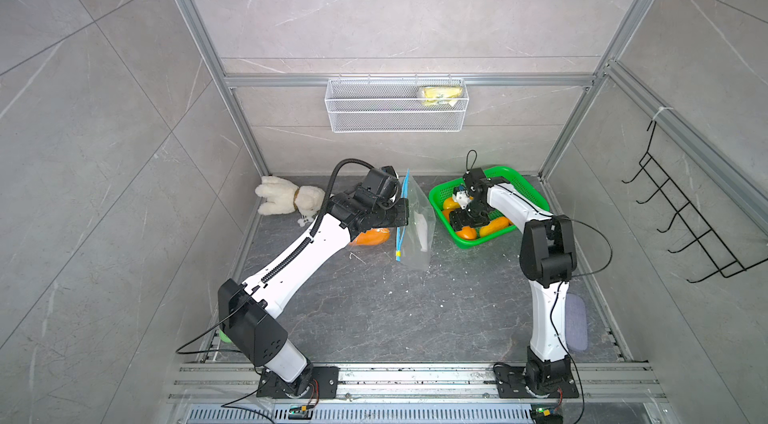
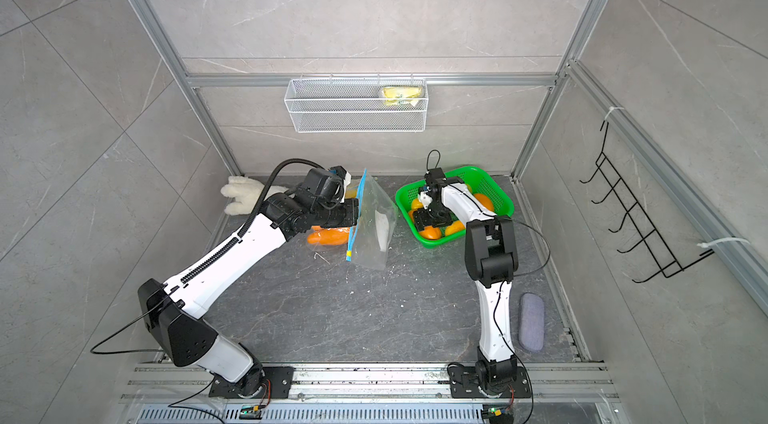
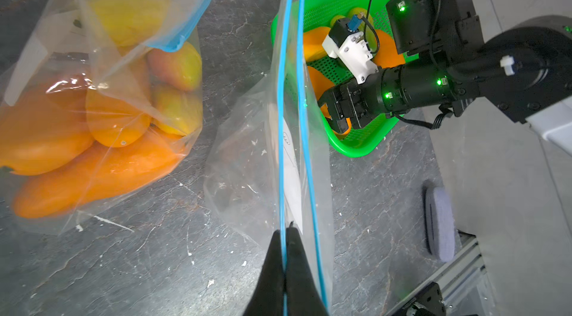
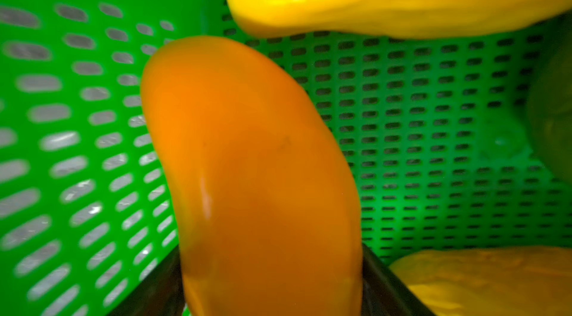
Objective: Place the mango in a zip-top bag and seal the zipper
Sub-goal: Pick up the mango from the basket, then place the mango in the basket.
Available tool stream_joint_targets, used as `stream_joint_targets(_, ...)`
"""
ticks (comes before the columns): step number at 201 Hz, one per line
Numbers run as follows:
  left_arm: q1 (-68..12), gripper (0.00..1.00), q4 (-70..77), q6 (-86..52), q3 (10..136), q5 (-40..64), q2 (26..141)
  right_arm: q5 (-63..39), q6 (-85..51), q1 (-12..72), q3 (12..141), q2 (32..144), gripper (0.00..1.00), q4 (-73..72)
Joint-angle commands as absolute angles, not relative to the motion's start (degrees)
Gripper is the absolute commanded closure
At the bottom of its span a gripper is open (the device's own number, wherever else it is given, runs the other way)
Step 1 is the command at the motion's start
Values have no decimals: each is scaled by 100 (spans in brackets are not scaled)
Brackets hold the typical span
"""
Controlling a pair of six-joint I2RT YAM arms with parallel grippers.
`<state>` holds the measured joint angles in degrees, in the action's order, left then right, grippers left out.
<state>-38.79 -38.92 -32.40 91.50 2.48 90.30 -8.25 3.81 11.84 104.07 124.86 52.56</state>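
Meanwhile, left jaws tight on zip-top bag (image 3: pixel 247 159), right jaws tight around mango (image 4: pixel 253 175) in crowded basket (image 4: pixel 62 51).

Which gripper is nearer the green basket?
Right. The right gripper is inside the basket, fingers astride a mango; the left gripper pinches the empty bag beside it.

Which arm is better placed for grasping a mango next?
Right. The right hand flanks an orange mango in the green basket; the left hand is shut on the rim of the empty bag.
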Motion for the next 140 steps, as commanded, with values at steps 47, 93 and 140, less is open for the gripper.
stream_joint_targets(47, -3692, 100, -2945, -3825, 8847, 806, 8951, -1792, -633, 1001, 9003, 10082, 95, 2922)
stream_joint_targets(93, -3686, 100, -2343, -4120, 8664, 1047, 9051, -1848, -1376, 996, 8131, 8949, 98, 1877)
stream_joint_targets(140, -3689, 100, -1760, -4413, 8323, 1190, 9103, -787, -959, 996, 8120, 10020, 96, 2258)
